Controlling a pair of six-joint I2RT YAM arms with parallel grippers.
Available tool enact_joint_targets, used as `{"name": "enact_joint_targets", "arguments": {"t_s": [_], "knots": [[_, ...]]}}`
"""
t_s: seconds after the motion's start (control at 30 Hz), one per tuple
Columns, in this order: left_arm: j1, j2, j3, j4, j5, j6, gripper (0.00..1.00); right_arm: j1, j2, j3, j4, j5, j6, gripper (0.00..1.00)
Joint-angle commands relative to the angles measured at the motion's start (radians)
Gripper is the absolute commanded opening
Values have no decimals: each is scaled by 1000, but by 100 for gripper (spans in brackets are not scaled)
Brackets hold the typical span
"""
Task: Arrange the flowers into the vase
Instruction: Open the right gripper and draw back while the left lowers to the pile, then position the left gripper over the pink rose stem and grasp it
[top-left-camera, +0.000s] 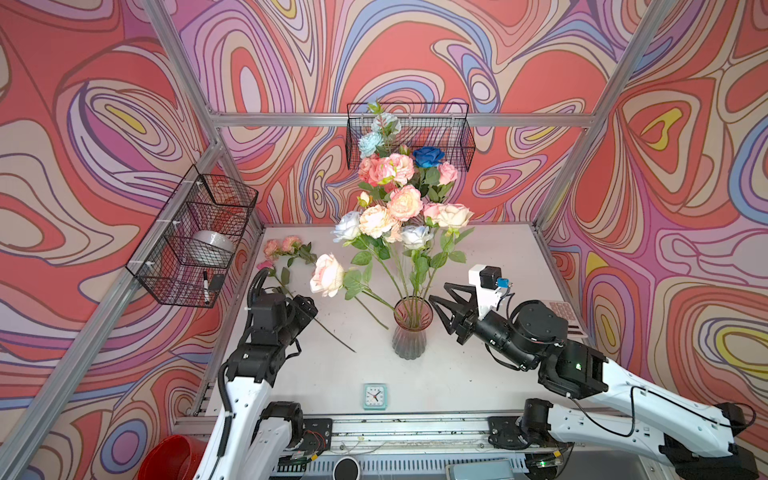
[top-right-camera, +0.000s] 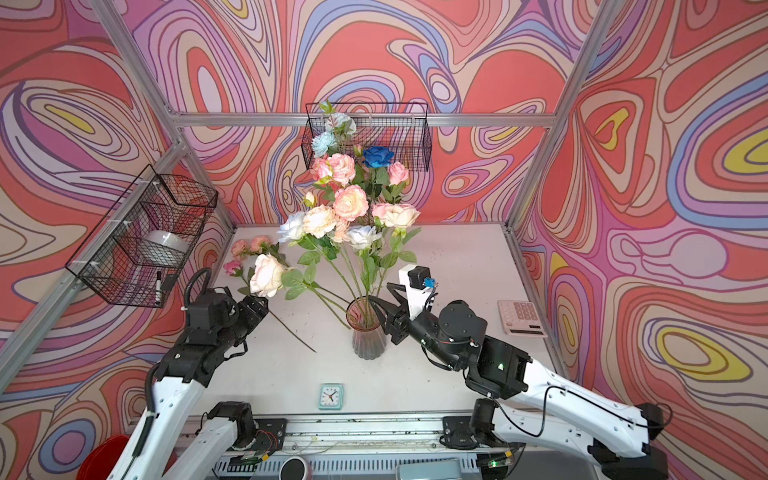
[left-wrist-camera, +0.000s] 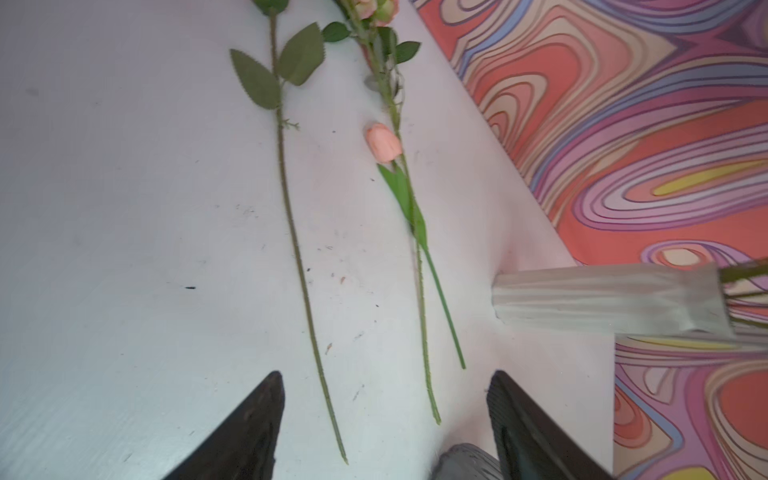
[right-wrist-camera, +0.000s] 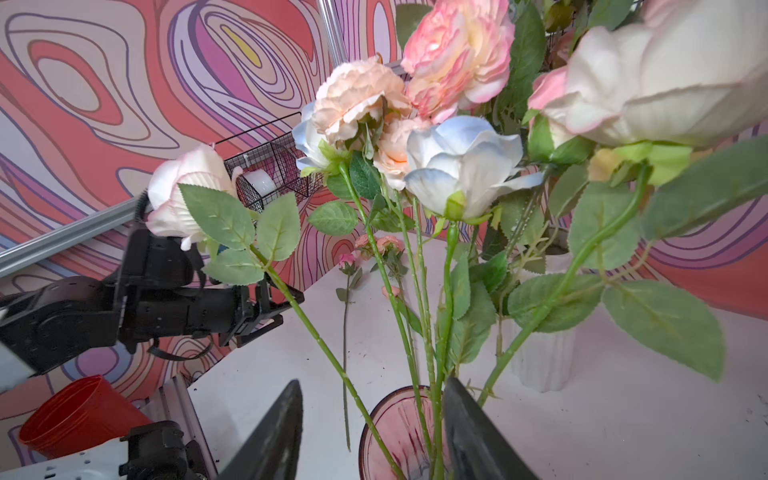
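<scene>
Left gripper (left-wrist-camera: 386, 374) hovers over the worktop (left-wrist-camera: 124, 249) with its jaws wide apart and nothing held. In the wrist view, long green stems lie on the surface between its fingers. They belong to the loose flowers (top-left-camera: 282, 246), a pink spray, a magenta bud and a small peach bud (left-wrist-camera: 384, 143), which lie flat at the worktop's left rear.

Just right of them a cream-pink rose (top-left-camera: 327, 274) leans out to the left, its stem running down into the pink glass vase (top-left-camera: 411, 328) at the middle of the worktop. White, pale blue and peach roses (top-left-camera: 386, 224) stand upright in that vase. More blooms rise behind them, among them one deep blue rose (top-left-camera: 428, 156).

Right gripper (top-left-camera: 437, 291) sits beside the vase rim with its jaws about half apart. Stems stand beyond its fingertips, and none is visibly clamped.
</scene>
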Motion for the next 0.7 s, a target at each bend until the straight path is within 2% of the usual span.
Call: {"name": "enact_joint_targets", "arguments": {"t_s": [0.0, 0.17, 0.33, 0.67], "knots": [[41, 103, -14, 78, -45, -13, 74, -3, -32, -16, -26, -13, 8, 54], [65, 365, 83, 118, -115, 18, 70, -4, -70, -29, -36, -8, 10, 54], [124, 648, 249, 54, -67, 61, 65, -4, -107, -41, -59, -3, 13, 53], [148, 949, 471, -8, -146, 140, 63, -4, -158, -49, -94, 13, 13, 53]]}}
